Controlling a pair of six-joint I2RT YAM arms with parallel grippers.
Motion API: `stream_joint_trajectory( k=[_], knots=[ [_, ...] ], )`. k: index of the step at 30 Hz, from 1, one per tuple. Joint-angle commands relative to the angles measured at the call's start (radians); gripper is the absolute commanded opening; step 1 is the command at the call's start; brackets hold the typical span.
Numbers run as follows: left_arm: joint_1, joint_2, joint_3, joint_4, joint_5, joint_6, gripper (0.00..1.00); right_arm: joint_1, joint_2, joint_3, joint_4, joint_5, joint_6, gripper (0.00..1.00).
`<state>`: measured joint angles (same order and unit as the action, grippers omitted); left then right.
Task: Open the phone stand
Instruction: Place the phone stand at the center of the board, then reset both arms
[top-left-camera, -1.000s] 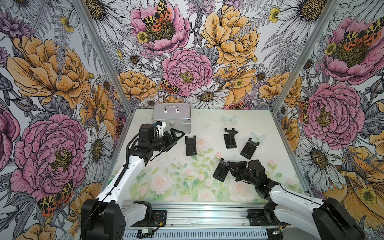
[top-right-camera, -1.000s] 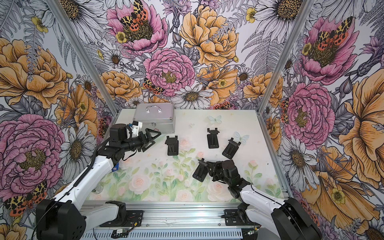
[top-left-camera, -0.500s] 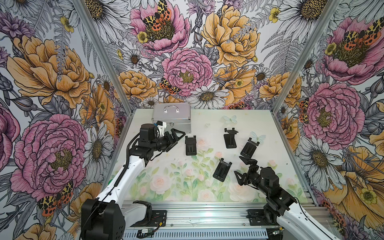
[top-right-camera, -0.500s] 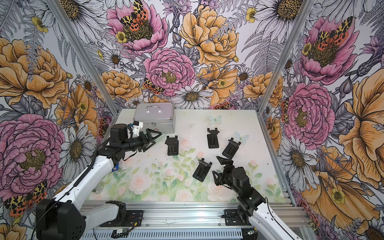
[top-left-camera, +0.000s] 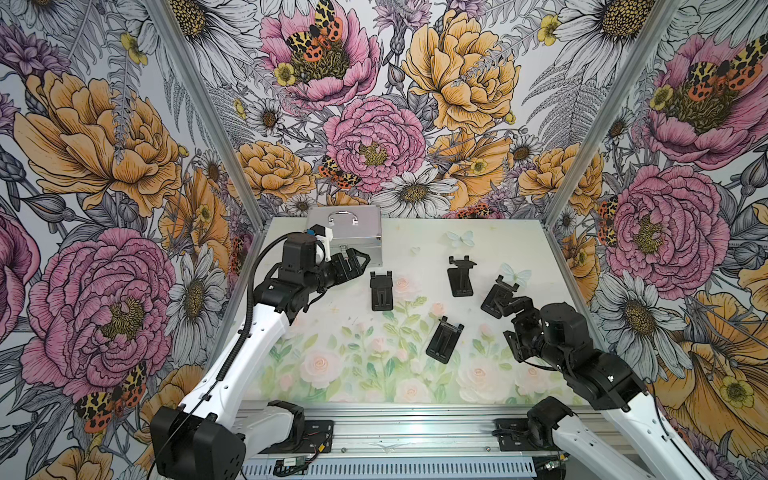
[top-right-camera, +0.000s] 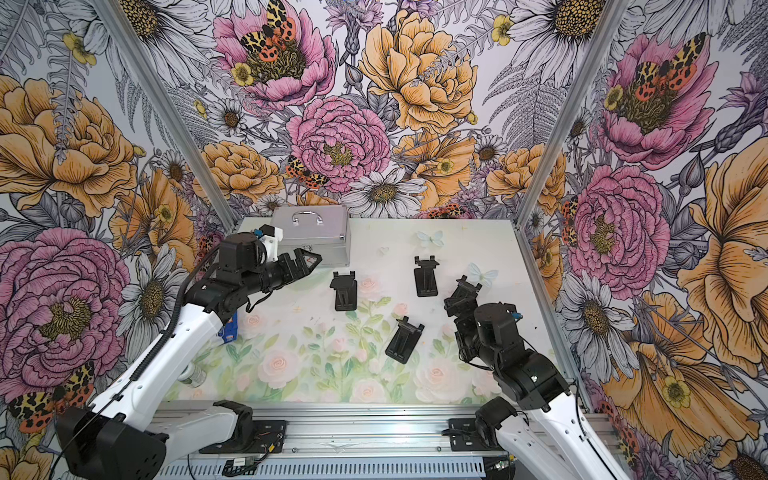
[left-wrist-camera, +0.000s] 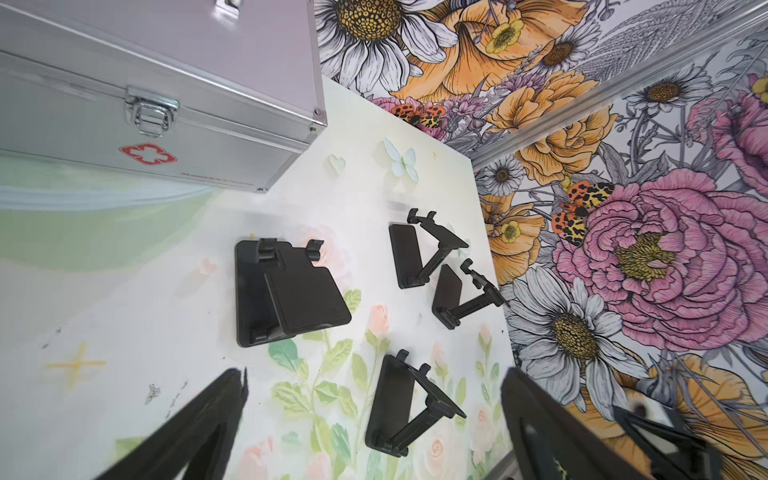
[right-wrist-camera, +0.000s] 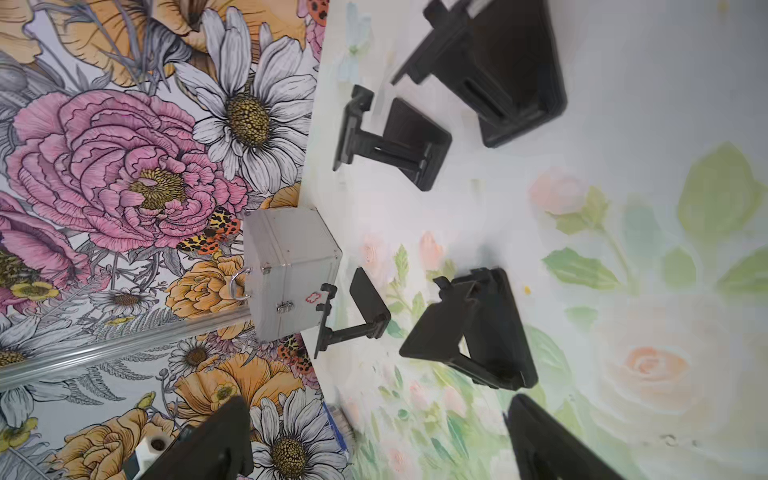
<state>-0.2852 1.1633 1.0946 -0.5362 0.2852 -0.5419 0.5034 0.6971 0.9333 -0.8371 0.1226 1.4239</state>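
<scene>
Several black phone stands lie on the floral table, each with its plate propped up. In both top views the front-middle stand (top-left-camera: 444, 340) (top-right-camera: 404, 340) sits alone, free of both grippers. My right gripper (top-left-camera: 515, 306) (right-wrist-camera: 376, 401) is open and empty, raised at the right beside the right-hand stand (top-left-camera: 496, 296). In the right wrist view the front-middle stand (right-wrist-camera: 478, 328) lies just beyond its fingers. My left gripper (top-left-camera: 356, 261) (left-wrist-camera: 374, 376) is open and empty at the back left, near the left stand (top-left-camera: 381, 291) (left-wrist-camera: 286, 291). Another stand (top-left-camera: 460, 276) is further back.
A silver first-aid case (top-left-camera: 349, 232) (left-wrist-camera: 158, 104) stands at the back left corner, right behind my left gripper. A blue object (top-right-camera: 227, 330) and a small bottle (top-right-camera: 193, 376) lie under my left arm. Flowered walls close in the table on three sides.
My right gripper, earlier shut at the front-middle stand, has opened, let it go and drawn back to the right and upward. The stand stays where it was. The left arm has risen slightly.
</scene>
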Motion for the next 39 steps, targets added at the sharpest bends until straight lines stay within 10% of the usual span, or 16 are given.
stream_joint_trajectory(
  k=[1, 6, 11, 24, 39],
  knots=[
    [-0.031, -0.012, -0.006, -0.066, -0.288, 0.129, 0.99, 0.024, 0.130, 0.227, -0.117, 0.273, -0.552, 0.99],
    [-0.070, -0.014, -0.087, 0.044, -0.603, 0.256, 0.99, 0.006, 0.183, 0.185, 0.093, 0.581, -0.874, 0.99],
    [0.022, -0.062, -0.298, 0.353, -0.732, 0.319, 0.99, -0.072, 0.172, -0.122, 0.480, 0.612, -1.101, 0.99],
    [0.220, 0.057, -0.602, 0.903, -0.620, 0.423, 0.99, -0.338, 0.326, -0.582, 1.151, 0.434, -1.252, 0.99],
    [0.279, 0.353, -0.704, 1.394, -0.503, 0.523, 0.99, -0.435, 0.683, -0.510, 1.483, 0.238, -1.382, 0.99]
  ],
)
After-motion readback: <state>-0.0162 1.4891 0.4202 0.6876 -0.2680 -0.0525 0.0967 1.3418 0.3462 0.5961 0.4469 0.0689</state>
